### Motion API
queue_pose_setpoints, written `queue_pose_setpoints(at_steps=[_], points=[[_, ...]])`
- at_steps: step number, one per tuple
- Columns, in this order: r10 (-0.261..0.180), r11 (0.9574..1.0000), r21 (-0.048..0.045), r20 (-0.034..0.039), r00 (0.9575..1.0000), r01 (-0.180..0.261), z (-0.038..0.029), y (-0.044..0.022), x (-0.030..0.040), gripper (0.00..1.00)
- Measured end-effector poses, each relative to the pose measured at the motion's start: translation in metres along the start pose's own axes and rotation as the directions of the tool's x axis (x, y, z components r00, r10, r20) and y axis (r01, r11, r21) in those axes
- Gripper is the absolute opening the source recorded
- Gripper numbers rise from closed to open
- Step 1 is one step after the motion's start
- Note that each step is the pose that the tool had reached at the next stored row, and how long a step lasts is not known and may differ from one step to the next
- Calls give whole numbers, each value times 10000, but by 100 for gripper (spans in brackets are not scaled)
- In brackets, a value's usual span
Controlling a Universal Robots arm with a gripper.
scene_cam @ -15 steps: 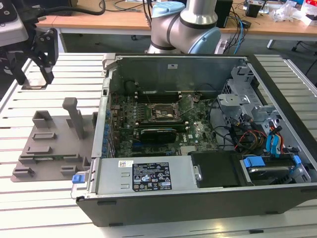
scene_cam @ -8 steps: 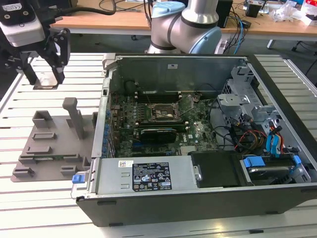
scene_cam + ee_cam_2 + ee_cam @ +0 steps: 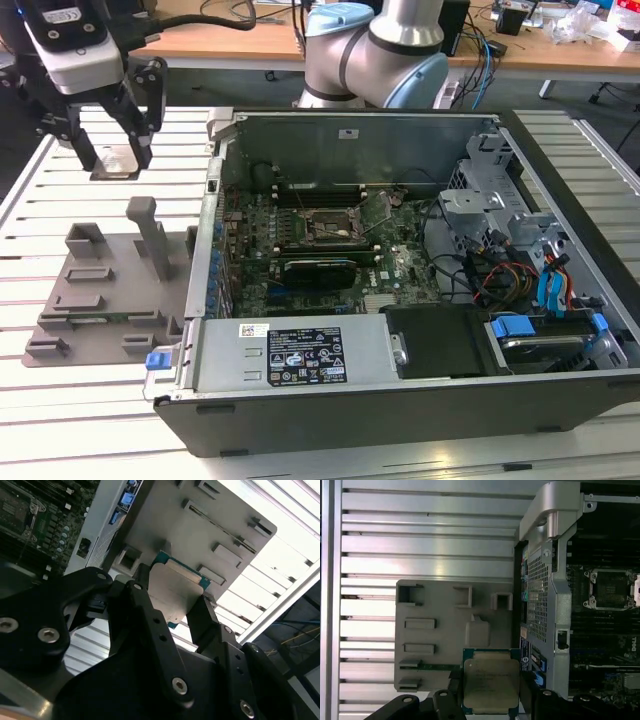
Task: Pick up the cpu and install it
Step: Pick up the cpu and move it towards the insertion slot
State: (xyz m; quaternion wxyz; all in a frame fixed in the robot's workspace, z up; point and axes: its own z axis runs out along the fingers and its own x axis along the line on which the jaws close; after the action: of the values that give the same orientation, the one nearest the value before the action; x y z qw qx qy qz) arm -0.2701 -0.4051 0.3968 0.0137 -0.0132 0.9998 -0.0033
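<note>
The cpu (image 3: 118,163) is a flat square chip with a silver top, held in the air between my fingers. My gripper (image 3: 113,155) is shut on it, above the slatted table at the exterior view's far left, past the grey plastic tray (image 3: 105,295). Both wrist views show the cpu (image 3: 490,685) (image 3: 175,592) clamped at two opposite edges by the black fingers (image 3: 454,687), with the tray (image 3: 435,630) below it. The empty motherboard socket (image 3: 330,228) (image 3: 610,587) lies inside the open computer case, well off to the exterior view's right of my gripper.
The open computer case (image 3: 300,365) takes up the middle and right of the table, with its metal side wall (image 3: 205,240) between the tray and the motherboard. An upright post (image 3: 150,230) stands on the tray. Cables and drive bays (image 3: 520,270) crowd the case's right end.
</note>
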Motion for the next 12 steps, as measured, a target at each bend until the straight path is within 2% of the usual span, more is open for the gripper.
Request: queue_pose_setpoints(at_steps=[6, 8, 9, 12], points=[[1, 10000, 0, 1, 10000, -1, 3, -2, -104, 55], [0, 10000, 0, 0, 10000, 0, 6, -4, -183, 55], [0, 10000, 0, -1, 10000, 0, 8, -5, -245, 55], [1, 10000, 0, -1, 10000, -1, 10, -6, -318, 55]])
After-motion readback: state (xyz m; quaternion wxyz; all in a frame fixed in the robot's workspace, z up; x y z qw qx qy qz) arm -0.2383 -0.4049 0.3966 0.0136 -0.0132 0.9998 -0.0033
